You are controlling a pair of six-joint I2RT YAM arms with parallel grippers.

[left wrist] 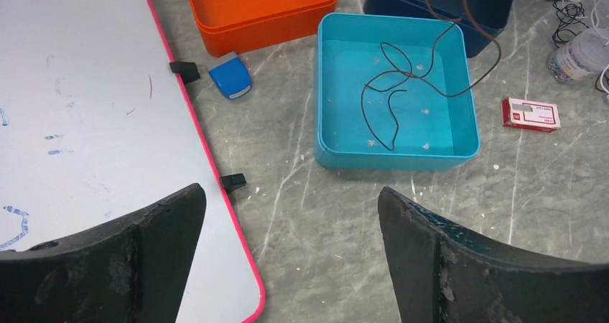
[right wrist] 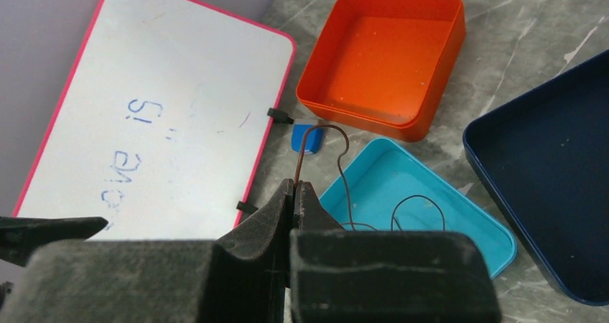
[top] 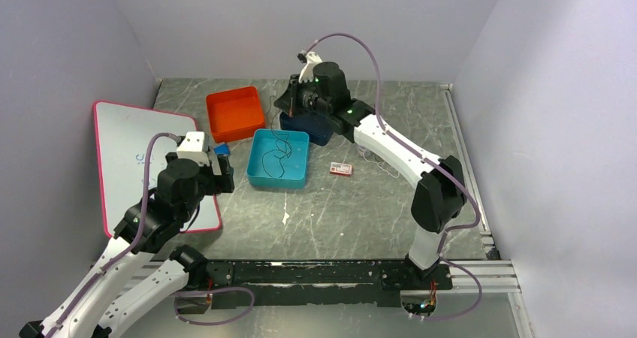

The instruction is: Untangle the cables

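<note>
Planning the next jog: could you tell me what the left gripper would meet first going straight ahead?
Probably the bare table, just short of the teal tray; depth is unclear.

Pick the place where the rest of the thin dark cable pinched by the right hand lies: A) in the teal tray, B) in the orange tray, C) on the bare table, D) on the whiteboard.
A: the dark cable runs down from the shut right hand into the teal tray, and its loose loops lie on that tray's floor.
</note>
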